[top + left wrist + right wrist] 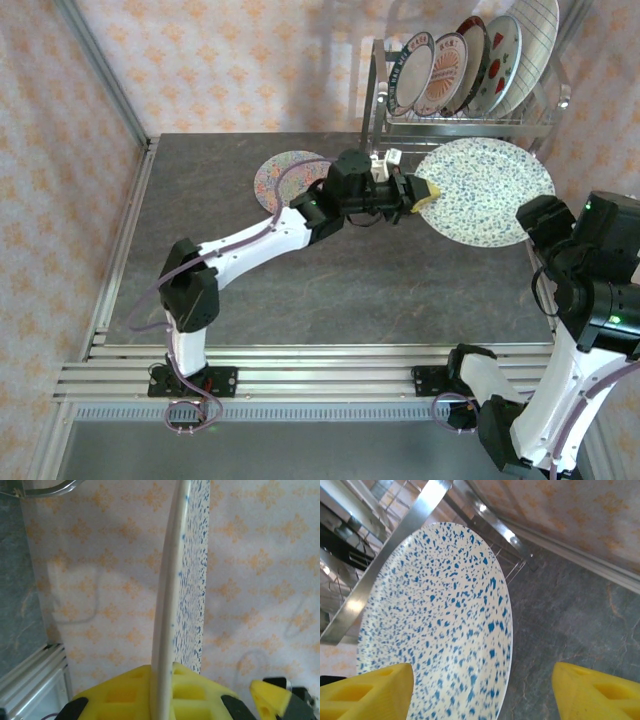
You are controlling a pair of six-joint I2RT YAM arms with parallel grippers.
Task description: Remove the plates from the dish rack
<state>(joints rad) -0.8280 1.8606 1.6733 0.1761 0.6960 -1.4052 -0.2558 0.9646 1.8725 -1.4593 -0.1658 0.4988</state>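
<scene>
Left gripper (425, 192) pinches the large blue-speckled white ceramic plate (490, 190) by its rim, mid-transfer; right gripper (485, 685) spread, apparently clear. Next: lay it flat on the grey table (400, 290).

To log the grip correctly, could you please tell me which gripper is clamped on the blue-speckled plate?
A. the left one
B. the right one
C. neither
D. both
A: the left gripper is shut on the rim of the plate, which stands edge-on between its jaws, while the right gripper stands wide open.
</scene>
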